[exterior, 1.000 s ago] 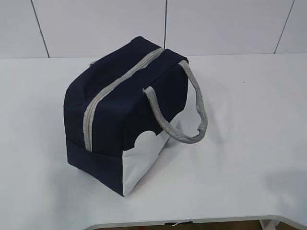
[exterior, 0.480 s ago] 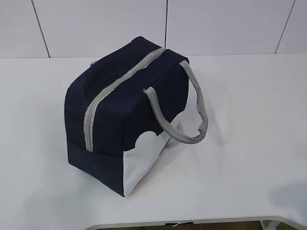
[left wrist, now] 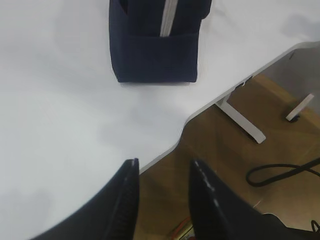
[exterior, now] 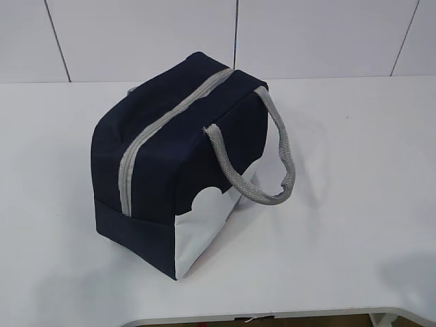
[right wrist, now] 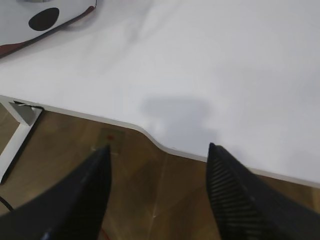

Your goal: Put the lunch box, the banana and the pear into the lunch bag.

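Note:
The navy lunch bag [exterior: 180, 160] stands on the white table with its grey zipper closed along the top and a grey handle hanging on its right side. Its end also shows in the left wrist view [left wrist: 155, 50]. The lunch box, the banana and the pear are out of view. My left gripper [left wrist: 162, 167] is open and empty, over the table's front edge, well away from the bag. My right gripper [right wrist: 159, 150] is open wide and empty, also over the front edge. Neither gripper shows in the exterior view.
The white table [exterior: 354, 170] has a curved cut-out in its front edge [left wrist: 180, 135]. Below it are a wooden floor, white table legs [left wrist: 240, 120] and a black cable [left wrist: 280, 172]. The lunch bag's white panel with a black spot [right wrist: 45, 17] shows at the far left of the right wrist view.

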Motion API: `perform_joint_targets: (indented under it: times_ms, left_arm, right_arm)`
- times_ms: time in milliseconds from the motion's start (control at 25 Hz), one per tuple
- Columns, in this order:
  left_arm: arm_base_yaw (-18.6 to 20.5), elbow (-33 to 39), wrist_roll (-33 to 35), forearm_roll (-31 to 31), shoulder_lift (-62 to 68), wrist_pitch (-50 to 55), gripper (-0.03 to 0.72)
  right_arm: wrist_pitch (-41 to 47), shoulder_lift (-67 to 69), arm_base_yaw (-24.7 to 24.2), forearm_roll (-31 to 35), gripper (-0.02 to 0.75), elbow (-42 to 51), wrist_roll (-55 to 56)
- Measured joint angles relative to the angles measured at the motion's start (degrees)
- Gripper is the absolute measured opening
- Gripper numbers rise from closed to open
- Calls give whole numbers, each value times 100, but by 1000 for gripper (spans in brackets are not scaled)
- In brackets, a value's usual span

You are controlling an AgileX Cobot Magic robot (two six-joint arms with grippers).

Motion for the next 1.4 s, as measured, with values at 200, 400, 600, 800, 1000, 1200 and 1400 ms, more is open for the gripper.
perform_joint_targets:
  times_ms: [200, 400, 600, 800, 1000, 1200, 1400]
  left_arm:
    - [0, 0, 0, 13, 0, -14, 239]
    - [126, 0, 0, 64, 0, -23, 239]
    - [1264, 0, 0, 80, 0, -23, 239]
    - [2704, 0, 0, 69, 0, -23, 239]
    - [3404, 0, 0, 46, 0, -23, 239]
    - [3436, 0, 0, 6, 0, -23, 239]
    - [3436, 0, 0, -3, 0, -23, 239]
  right_arm:
    - [-378, 0, 0, -23, 495, 205, 37]
    - [-401, 0, 0, -36, 495, 205, 37]
    - [-411, 0, 0, -49, 495, 205, 37]
    - [-411, 0, 0, -49, 495, 205, 37]
    - [-413, 0, 0, -49, 495, 205, 37]
    - [-413, 0, 0, -49, 495, 205, 45]
    - [-413, 0, 0, -49, 495, 205, 45]
